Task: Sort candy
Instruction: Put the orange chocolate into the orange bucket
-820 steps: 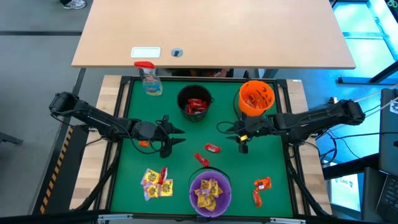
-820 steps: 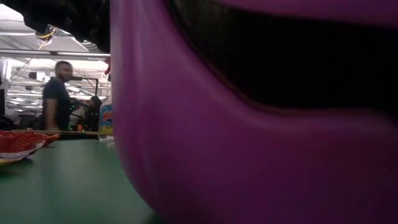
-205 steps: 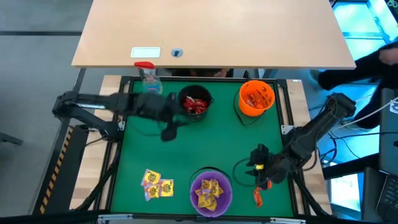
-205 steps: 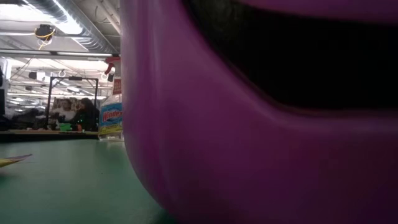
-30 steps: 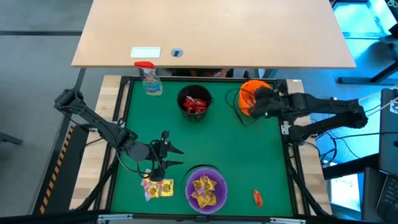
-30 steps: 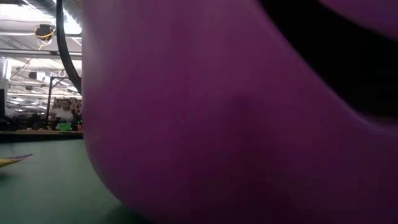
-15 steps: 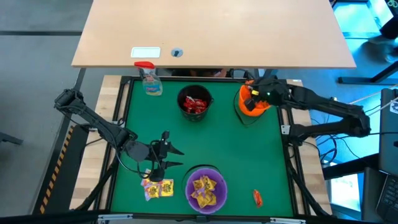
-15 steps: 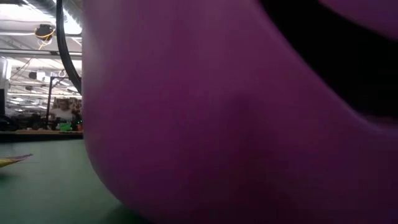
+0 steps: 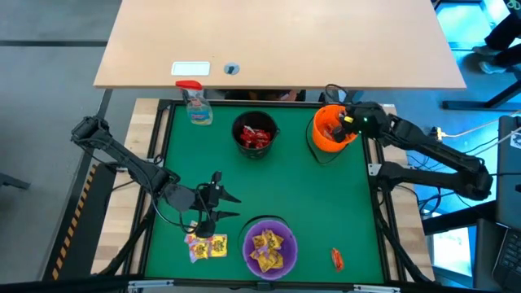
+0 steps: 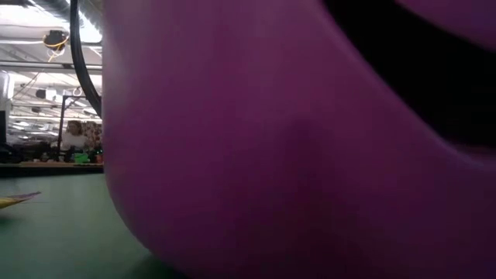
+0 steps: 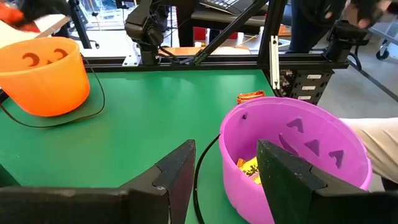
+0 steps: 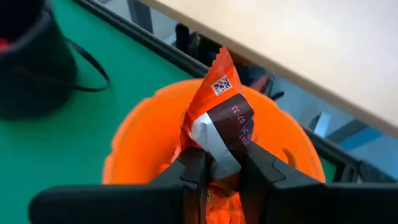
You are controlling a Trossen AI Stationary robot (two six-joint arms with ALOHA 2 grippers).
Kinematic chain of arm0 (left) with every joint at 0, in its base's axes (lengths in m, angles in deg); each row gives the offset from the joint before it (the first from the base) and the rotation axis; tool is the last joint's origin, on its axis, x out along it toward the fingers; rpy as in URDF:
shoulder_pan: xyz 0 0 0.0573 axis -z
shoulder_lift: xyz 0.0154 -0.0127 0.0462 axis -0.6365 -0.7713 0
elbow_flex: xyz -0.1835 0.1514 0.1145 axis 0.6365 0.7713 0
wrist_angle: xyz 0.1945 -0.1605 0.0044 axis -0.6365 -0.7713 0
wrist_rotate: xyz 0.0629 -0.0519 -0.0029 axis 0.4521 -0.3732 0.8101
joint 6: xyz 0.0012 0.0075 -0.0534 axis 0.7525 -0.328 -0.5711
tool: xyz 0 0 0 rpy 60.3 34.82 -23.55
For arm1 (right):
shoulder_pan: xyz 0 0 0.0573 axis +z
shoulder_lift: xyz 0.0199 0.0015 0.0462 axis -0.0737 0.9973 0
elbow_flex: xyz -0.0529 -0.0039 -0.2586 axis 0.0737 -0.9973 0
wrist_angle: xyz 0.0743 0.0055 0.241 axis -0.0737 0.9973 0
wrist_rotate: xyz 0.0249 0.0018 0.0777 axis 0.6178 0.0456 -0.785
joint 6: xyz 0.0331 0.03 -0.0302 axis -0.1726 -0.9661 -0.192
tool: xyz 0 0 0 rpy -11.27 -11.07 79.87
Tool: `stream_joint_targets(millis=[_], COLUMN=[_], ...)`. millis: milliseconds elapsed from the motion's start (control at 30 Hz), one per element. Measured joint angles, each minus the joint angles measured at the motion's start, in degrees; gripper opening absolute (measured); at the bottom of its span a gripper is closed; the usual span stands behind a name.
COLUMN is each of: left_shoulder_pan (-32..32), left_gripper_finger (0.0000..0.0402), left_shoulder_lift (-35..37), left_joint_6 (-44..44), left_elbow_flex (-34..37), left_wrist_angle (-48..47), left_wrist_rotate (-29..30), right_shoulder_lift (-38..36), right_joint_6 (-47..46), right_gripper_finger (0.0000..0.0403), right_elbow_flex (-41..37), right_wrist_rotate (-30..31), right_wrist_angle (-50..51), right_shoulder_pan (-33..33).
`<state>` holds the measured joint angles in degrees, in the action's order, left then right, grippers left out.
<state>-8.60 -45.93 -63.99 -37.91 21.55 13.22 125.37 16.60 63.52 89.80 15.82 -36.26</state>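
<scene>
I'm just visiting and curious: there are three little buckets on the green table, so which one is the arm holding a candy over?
The orange bucket. The right gripper holds an orange packet over it; the black and purple ones have none.

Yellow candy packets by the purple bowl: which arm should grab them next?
Left. The left gripper hangs part open, high up and off to the side of the yellow packets, while the right gripper holds an orange packet over the orange bowl.

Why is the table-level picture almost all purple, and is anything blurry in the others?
Low view: the purple plastic bowl sits so close to the lens that it fills the frame, soft and out of focus. Right wrist view: the right gripper and its orange crinkly candy packet are sharp, while the orange bowl beneath is softer.
</scene>
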Motion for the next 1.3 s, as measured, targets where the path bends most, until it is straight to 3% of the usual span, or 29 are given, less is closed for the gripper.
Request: stream_joint_targets(millis=[133,367,533,633,833,933,1033,1133,1300], left_shoulder_pan=[0.0,0.0,0.0,0.0,0.0,0.0,0.0,0.0,0.0], left_gripper_finger=[0.0161,0.0161,0.0161,0.0161,0.0161,0.0161,0.0161,0.0161,0.0161], left_shoulder_lift=[0.0,0.0,0.0,0.0,0.0,0.0,0.0,0.0,0.0], left_joint_6=[-0.1,-0.2,-0.3,-0.4,-0.4,-0.5,-0.6,-0.6,-0.6], left_elbow_flex=[0.0,0.0,0.0,0.0,0.0,0.0,0.0,0.0,0.0], left_wrist_angle=[0.2,0.2,0.4,0.4,0.4,0.4,0.4,0.4,0.7], left_wrist_rotate=[0.0,0.0,0.0,0.0,0.0,0.0,0.0,0.0,0.0], right_shoulder_lift=[0.4,-0.5,-3.6,-5.5,-9.4,-11.7,-14.4,-16.8,-18.5], right_joint_6=[-1.1,-1.4,-0.9,-0.8,-6.1,-12.1,-16.4,-22.6,-31.8], right_gripper_finger=[0.0080,0.0176,0.0216,0.0221,0.0207,0.0197,0.0191,0.0188,0.0188], right_elbow_flex=[-2.9,-3.5,-2.7,-0.5,3.8,3.8,3.8,3.8,3.8], right_wrist_rotate=[-1.8,-4.9,-8.5,-16.0,-37.3,-41.9,-40.7,-35.6,-27.2], right_wrist_angle=[-1.4,-1.4,-0.3,3.3,11.4,14.8,19.7,23.6,21.3], right_shoulder_pan=[-2.9,-4.9,-4.8,-4.7,-4.1,-0.2,6.2,13.5,27.0])
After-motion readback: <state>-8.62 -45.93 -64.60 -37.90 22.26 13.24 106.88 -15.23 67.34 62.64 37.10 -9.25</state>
